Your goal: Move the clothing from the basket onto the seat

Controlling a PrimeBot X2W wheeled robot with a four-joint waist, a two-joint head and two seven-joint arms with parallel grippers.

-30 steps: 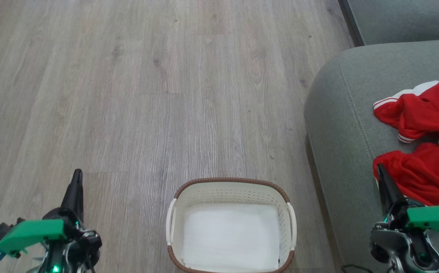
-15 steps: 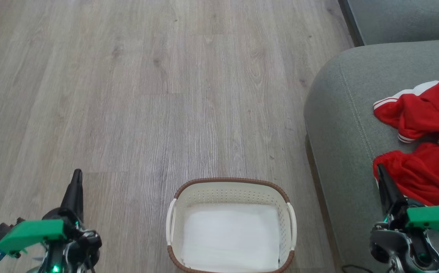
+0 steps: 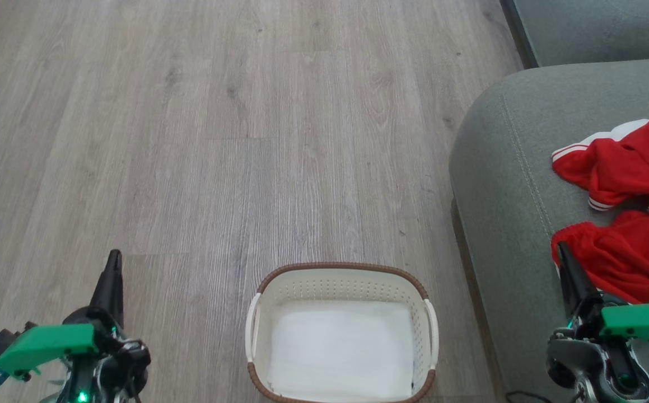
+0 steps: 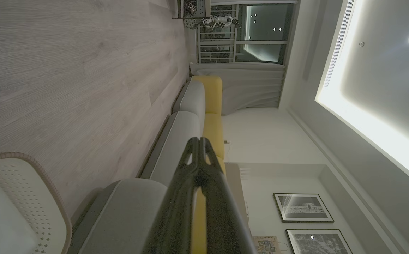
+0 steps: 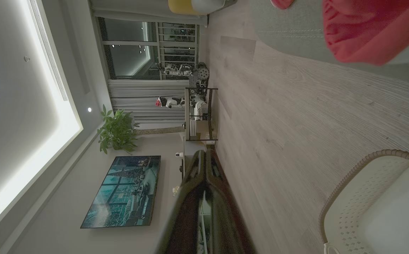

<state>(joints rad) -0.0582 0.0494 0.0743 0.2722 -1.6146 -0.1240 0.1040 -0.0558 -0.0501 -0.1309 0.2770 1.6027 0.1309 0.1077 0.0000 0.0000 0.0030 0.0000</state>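
Red clothing [image 3: 632, 212] with white stripes and lettering lies crumpled on the grey-green seat [image 3: 509, 184] at the right; a red fold [image 5: 366, 28] hangs at the top of the right wrist view. The cream basket [image 3: 341, 280] with its brown rim stands on the floor at bottom centre, holding only a flat white liner sheet [image 3: 341, 347]. My left gripper [image 3: 113, 258] is shut and empty, low at the left, well clear of the basket. My right gripper [image 3: 563, 249] is shut and empty over the seat, its tip beside the lower red garment.
Wood-look floor [image 3: 218, 140] stretches ahead and to the left. A second sofa section [image 3: 598, 28] sits at the top right. The basket rim [image 4: 49, 190] and sofa cushions [image 4: 186, 116] show in the left wrist view; a shelf unit [image 5: 199, 113] stands far off.
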